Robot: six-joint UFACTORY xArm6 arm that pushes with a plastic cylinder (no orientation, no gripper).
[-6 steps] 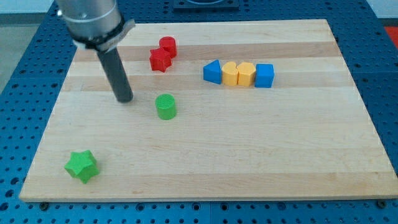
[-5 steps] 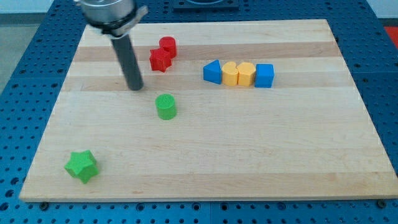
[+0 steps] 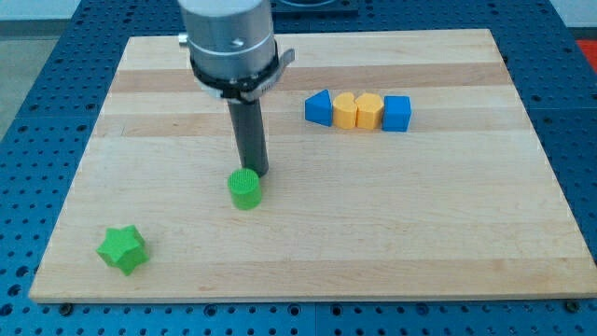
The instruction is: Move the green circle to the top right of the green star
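One green circle [image 3: 245, 189] touching my tip [image 3: 256, 173] at its upper right, green star [image 3: 122, 248] far lower left.

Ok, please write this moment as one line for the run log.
tool: tip touching green circle from top right | green star: bottom left, apart | goal: not yet met

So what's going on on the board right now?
My tip sits right at the upper right edge of the green circle, seemingly touching it, to push it toward the view's lower left. The green star lies well off in that direction, near the board's bottom left corner. A row of blue and yellow blocks sits apart at the upper right. The arm's body hides the board's area behind it.
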